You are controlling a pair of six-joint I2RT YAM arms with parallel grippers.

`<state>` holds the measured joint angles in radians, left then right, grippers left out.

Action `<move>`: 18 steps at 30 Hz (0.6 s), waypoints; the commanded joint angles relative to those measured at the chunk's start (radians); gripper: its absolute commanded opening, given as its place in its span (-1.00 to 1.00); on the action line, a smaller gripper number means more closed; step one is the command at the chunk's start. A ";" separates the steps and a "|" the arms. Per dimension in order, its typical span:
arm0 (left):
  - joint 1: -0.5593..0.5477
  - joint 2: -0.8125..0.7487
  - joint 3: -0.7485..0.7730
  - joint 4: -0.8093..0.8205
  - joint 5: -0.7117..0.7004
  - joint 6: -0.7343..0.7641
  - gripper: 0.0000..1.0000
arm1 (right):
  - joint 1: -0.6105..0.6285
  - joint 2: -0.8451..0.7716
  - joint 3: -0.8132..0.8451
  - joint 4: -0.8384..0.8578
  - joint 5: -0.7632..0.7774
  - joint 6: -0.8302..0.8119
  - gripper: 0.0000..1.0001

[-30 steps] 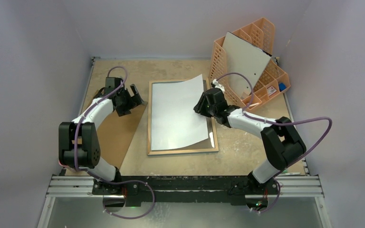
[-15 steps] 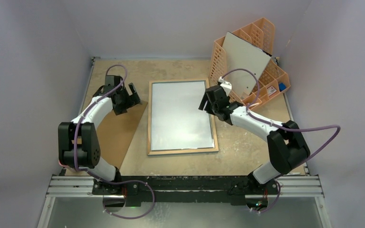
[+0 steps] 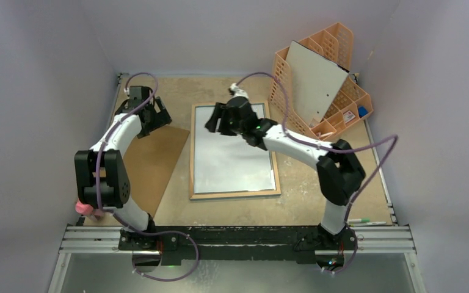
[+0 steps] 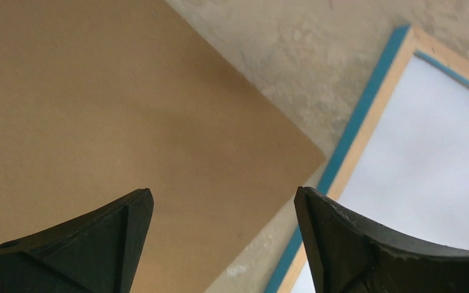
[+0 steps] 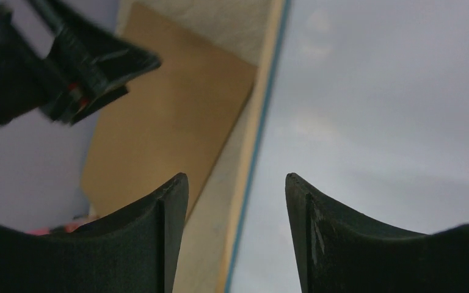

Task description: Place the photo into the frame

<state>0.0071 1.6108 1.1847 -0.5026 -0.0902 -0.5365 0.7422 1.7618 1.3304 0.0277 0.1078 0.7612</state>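
Observation:
The frame (image 3: 235, 195) lies flat mid-table with its wood-coloured rim up. Inside it the photo (image 3: 232, 155) rests flat, plain white back showing. My right gripper (image 3: 212, 124) hovers over the frame's far left corner, open and empty. In the right wrist view the right gripper (image 5: 235, 178) straddles the rim (image 5: 248, 146), with the photo (image 5: 372, 110) to its right. My left gripper (image 3: 160, 117) is open, left of the frame. In the left wrist view the left gripper (image 4: 223, 192) hangs over the brown hardboard's (image 4: 98, 104) corner, with the frame's rim (image 4: 391, 91) and photo (image 4: 427, 159) at right.
The brown hardboard (image 3: 152, 165) lies left of the frame. An orange lattice organiser (image 3: 354, 101) at the back right holds a leaning grey-white board (image 3: 314, 82). Pens (image 3: 363, 221) lie near the front right edge. Walls close in on three sides.
The right gripper let go of the curled photo, which dropped flat into the frame. The right arm then swung left across the frame's far end. The left gripper drew back slightly.

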 commanded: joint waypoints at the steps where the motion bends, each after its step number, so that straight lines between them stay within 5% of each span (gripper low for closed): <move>1: 0.070 0.111 0.116 0.001 -0.054 0.019 0.82 | 0.127 0.138 0.173 0.027 -0.166 0.077 0.23; 8: 0.195 0.307 0.363 -0.082 -0.108 0.077 0.81 | 0.219 0.361 0.358 0.029 -0.256 0.151 0.26; 18: 0.337 0.464 0.458 -0.077 -0.088 0.140 0.81 | 0.252 0.603 0.633 -0.211 -0.199 0.232 0.44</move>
<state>0.2920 2.0186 1.5993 -0.5735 -0.1955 -0.4385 0.9890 2.3405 1.8812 -0.0765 -0.1120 0.9478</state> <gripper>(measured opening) 0.909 0.718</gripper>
